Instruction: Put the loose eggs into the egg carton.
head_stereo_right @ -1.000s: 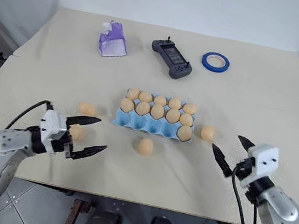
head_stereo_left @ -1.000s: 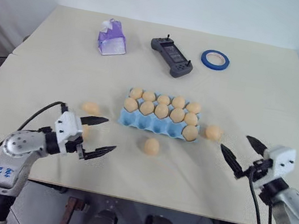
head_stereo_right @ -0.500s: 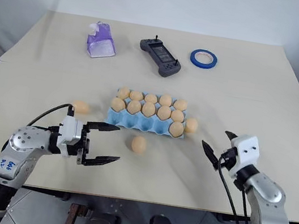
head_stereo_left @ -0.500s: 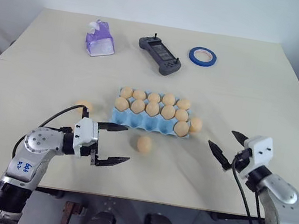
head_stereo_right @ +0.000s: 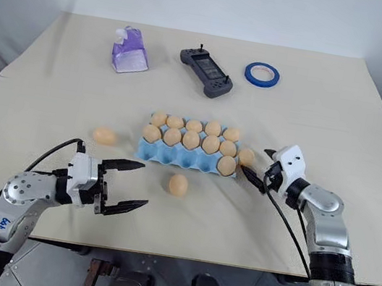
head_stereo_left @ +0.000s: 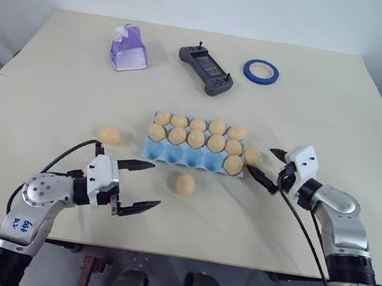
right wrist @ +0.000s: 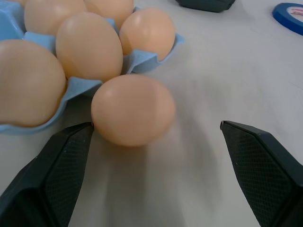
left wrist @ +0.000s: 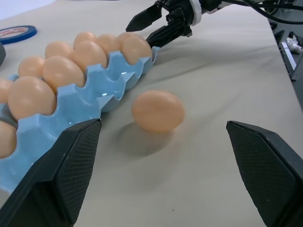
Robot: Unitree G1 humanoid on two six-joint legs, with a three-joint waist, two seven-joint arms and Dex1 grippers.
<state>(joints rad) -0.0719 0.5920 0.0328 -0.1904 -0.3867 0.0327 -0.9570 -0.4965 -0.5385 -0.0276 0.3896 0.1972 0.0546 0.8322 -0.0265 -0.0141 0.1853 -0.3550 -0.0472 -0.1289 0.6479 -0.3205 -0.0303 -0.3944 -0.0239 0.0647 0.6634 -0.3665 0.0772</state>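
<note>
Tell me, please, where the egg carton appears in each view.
Left eye view: egg carton, mid-picture.
Right eye view: mid-picture again.
Left wrist view: its long side, beside the front loose egg.
Right wrist view: its end cups, touching the end loose egg.
Shared landmark: blue tape roll, beyond the carton.

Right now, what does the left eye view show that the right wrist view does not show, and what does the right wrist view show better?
The left eye view takes in the table, the purple pouch, the black handheld controller, two more loose eggs and the open left hand.

The right wrist view shows up close that the egg lies between the right hand's open fingers, ungripped, touching the egg carton.

Both share that egg, the light blue egg carton, the blue tape roll and the right hand.
</note>
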